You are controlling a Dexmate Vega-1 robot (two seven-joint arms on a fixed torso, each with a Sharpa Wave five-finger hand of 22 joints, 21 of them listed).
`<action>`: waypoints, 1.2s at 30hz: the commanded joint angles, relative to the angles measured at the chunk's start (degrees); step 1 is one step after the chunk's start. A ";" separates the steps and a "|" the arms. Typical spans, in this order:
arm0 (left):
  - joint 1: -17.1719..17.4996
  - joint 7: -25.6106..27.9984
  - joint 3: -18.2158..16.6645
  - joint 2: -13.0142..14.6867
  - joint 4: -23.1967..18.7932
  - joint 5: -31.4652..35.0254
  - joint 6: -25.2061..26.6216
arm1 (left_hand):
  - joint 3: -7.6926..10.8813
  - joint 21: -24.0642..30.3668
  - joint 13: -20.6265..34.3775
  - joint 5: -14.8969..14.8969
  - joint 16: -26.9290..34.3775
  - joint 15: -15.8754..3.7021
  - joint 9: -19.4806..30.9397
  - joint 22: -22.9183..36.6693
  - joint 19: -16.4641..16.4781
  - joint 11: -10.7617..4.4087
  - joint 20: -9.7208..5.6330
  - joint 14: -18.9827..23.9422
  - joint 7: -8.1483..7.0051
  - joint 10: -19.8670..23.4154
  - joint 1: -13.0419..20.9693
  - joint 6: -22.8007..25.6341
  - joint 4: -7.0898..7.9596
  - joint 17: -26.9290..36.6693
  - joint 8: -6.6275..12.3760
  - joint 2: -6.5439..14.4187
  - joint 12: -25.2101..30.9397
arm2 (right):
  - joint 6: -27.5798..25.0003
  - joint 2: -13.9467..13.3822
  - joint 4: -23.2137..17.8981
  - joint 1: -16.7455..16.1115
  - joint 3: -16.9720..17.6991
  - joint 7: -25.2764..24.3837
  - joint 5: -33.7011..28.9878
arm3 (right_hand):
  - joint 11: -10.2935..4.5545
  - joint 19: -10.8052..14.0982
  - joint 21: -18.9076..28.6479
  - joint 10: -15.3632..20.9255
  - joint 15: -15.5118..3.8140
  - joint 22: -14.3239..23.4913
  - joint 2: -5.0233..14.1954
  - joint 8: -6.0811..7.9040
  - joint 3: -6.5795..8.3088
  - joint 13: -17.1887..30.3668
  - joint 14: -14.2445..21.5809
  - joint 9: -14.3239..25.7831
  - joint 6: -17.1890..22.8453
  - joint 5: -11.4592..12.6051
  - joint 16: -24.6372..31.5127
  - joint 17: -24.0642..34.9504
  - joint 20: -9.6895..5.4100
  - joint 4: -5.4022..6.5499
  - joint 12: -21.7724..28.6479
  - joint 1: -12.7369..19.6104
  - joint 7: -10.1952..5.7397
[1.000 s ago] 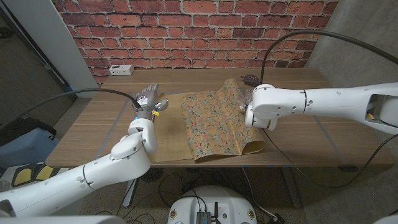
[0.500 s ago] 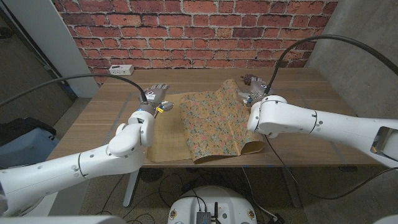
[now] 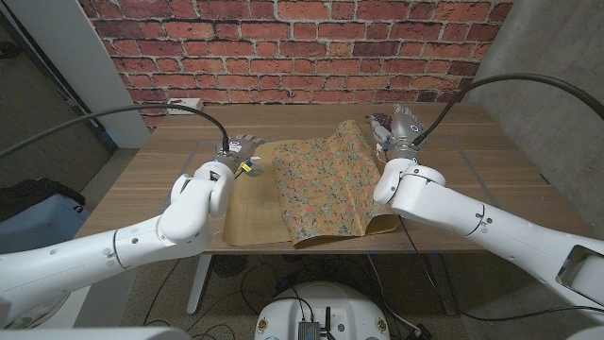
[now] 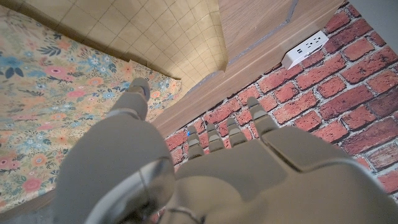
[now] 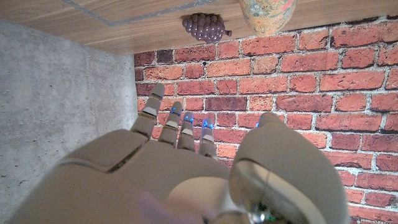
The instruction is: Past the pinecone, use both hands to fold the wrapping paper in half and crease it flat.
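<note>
Wrapping paper (image 3: pixel 316 189), partly folded, lies mid-desk (image 3: pixel 142 189) from the near edge back, with the left robot hand (image 3: pixel 242 148) and right robot hand (image 3: pixel 401 124) spread, holding nothing, at its far corners, pinecone (image 5: pixel 206 27) beyond.

Pinecone (image 3: pixel 379 120) behind wrapping paper (image 3: pixel 321 184)
</note>
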 commanded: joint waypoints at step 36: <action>13.21 -2.32 -18.06 -14.26 15.24 14.39 -27.64 | -2.38 0.33 0.07 1.89 0.78 -1.70 0.00 0.16 0.31 -1.06 -1.05 -0.45 -1.07 0.76 3.86 -3.55 1.09 -0.04 -0.43 -0.53 1.03 | 8.12 7.74 0.05 -10.84 8.41 15.45 -24.16 | -0.25 0.80 -0.66 1.74 -0.07 0.20 0.67 -0.28 1.22 -0.06 2.07 -0.12 0.88 0.62 0.24 -1.24 -0.02 -1.49 0.01 0.17 0.26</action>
